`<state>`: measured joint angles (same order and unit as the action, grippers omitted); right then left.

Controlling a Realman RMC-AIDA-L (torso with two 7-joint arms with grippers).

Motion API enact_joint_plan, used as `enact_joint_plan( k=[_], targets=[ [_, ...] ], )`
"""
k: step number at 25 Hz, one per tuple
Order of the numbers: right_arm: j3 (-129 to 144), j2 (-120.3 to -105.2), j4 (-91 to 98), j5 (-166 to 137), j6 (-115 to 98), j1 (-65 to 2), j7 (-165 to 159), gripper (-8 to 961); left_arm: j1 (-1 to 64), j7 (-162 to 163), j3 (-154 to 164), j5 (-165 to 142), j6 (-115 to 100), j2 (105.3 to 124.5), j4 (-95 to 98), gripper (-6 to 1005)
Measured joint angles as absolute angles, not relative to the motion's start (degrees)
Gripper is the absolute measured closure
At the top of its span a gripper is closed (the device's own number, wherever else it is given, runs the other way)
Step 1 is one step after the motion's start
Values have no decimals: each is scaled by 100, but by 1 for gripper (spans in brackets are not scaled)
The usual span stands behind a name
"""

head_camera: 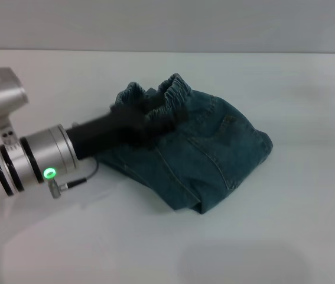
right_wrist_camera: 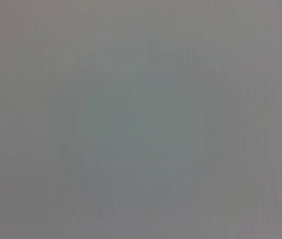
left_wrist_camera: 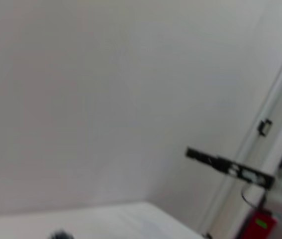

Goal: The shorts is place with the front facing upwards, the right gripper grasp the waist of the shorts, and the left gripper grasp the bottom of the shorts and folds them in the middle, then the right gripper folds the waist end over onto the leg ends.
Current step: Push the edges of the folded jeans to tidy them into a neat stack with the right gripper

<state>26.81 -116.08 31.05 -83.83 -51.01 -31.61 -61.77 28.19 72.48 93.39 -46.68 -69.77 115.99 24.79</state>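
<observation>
lying folded on one table [head_camera: 309,236], one shorts [head_camera: 214,154], left end effector [head_camera: 155,121] above waistband

Even, soft, bright light; faint shadows on table [head_camera: 155,248]; left gripper [head_camera: 146,121] motion-blurred; right wrist view featureless grey.

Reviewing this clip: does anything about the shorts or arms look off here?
The shorts lie in a bunched, uneven heap on the table, gathered waistband standing up rather than flat. The left pincer moves open above that waistband. Leg ends are hidden.
</observation>
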Motion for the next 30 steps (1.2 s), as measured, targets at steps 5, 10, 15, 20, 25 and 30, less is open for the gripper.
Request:
enact_joint_plan(
  k=[5, 10, 15, 20, 25, 30],
  targets=[
    [2680, -11586, 3042, -8379, -5033, -3229, -6160, 500, 2916, 7529, 9319, -5437, -6864, 11693, 2431, 229],
    [2691, -11551, 2954, -8375, -5027, -3251, -6159, 499, 3093, 7582, 9290, -5756, -6519, 11753, 2270, 229],
    [2706, -11578, 2939, -8370, -5062, -3192, -6156, 499, 3254, 7583, 9282, -5762, -6087, 11770, 2154, 229],
    [2684, -11587, 2795, -8367, -5062, -3170, -6153, 500, 3353, 7583, 9247, -5727, -5717, 11774, 2174, 229],
    [2706, -11585, 2728, -8367, -5028, -3165, -6152, 500, 3490, 7565, 9071, -5718, -5557, 11782, 2166, 229],
    [2685, -11595, 2725, -8367, -5023, -3163, -6152, 500, 3563, 7672, 8961, -5715, -5197, 11795, 2173, 229]
  ],
)
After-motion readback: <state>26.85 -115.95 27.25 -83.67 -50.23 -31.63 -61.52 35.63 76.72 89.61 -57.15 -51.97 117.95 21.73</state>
